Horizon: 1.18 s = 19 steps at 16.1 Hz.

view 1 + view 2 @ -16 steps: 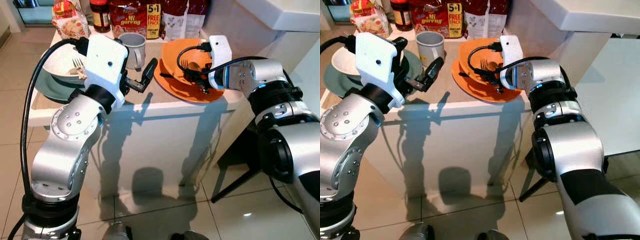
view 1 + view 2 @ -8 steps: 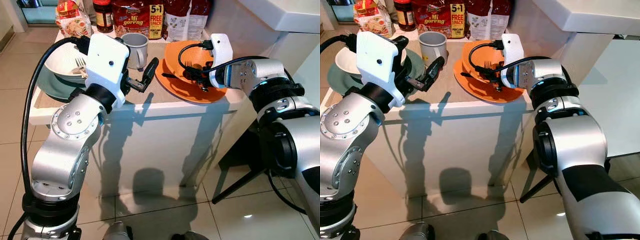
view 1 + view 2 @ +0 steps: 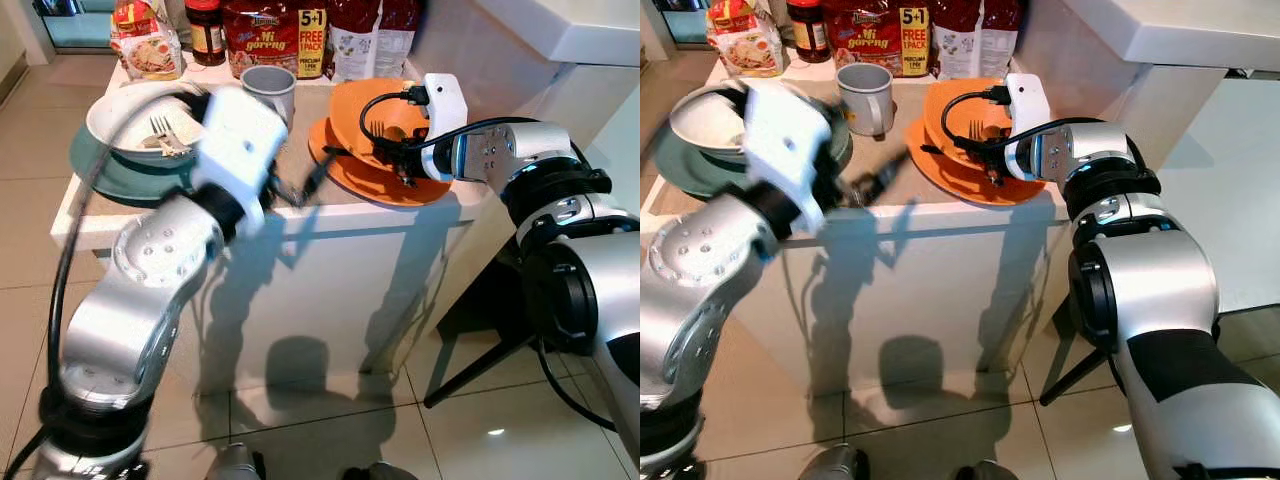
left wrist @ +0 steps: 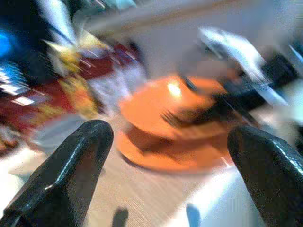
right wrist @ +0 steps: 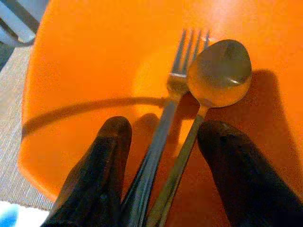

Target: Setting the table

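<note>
Counter [image 3: 300,205] holds orange plate [image 3: 370,185], grey mug [image 3: 268,88].

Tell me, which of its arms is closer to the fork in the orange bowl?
Right. The right gripper straddles the fork inside the orange bowl; the left gripper hovers beside the bowl.

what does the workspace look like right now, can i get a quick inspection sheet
surface: white counter with a beige mat.
job's things: orange bowl on orange plate, holding fork and spoon; white bowl with a fork on green plate; grey mug.
clutter: food packets and a jar at the back.
grippers: right gripper open, fingers either side of the cutlery handles; left gripper open, blurred, facing the orange dishes.
cables: black cable looping over the orange bowl.
surroundings: tiled floor.
</note>
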Available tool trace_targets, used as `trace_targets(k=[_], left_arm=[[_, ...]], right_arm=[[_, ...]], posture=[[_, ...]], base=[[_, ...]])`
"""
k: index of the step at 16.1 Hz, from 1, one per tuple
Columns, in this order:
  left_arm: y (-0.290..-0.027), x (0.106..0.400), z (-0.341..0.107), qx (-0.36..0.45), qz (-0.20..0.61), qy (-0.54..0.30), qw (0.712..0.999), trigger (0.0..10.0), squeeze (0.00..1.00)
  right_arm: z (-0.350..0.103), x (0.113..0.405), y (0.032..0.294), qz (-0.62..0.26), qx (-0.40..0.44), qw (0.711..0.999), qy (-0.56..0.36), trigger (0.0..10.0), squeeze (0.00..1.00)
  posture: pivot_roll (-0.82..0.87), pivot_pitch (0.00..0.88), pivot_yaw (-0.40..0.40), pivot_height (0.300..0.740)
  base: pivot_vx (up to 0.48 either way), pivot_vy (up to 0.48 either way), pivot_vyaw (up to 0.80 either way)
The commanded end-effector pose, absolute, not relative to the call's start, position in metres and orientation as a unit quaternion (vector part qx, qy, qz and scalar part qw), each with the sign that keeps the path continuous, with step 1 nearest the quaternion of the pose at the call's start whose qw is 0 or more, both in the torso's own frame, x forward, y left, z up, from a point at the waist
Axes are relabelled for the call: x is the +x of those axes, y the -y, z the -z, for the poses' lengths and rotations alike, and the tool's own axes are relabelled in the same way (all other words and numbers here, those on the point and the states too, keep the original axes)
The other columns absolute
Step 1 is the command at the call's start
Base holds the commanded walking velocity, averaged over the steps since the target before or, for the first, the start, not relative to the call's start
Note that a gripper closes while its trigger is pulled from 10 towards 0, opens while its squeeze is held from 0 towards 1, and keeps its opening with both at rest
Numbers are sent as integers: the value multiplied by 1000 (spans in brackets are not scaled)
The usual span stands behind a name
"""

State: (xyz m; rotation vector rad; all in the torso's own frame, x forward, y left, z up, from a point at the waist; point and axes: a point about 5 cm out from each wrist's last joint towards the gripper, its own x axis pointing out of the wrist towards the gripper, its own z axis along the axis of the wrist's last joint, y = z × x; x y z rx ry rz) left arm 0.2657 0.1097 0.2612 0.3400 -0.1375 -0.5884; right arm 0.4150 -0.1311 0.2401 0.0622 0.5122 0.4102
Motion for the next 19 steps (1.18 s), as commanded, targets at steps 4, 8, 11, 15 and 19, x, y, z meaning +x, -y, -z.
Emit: trace_targets(k=[4, 8, 11, 15, 19], left_arm=[[-109, 259, -238, 152, 322, -23, 934, 10000, 0], [-111, 261, -239, 155, 314, -25, 936, 10000, 0], [-111, 260, -240, 155, 315, -27, 936, 10000, 0], [-111, 261, -243, 155, 309, -21, 938, 10000, 0], [-112, 263, -244, 155, 301, -18, 941, 10000, 0]], right_arm=[[-247, 416, 138, -196, 30, 950, -241, 0, 0], [-249, 417, 137, -197, 29, 950, -238, 0, 0], [-249, 417, 138, -196, 28, 951, -238, 0, 0], [-259, 419, 143, -186, 24, 958, -218, 0, 0], [-286, 421, 143, -196, 10, 964, -179, 0, 0]], posture=[[43, 59, -77, 740], [45, 58, -77, 740], [44, 59, -77, 740], [46, 58, -77, 740], [43, 57, -74, 740]], base=[[0, 0, 0], [0, 0, 0], [0, 0, 0], [0, 0, 0], [0, 0, 0]])
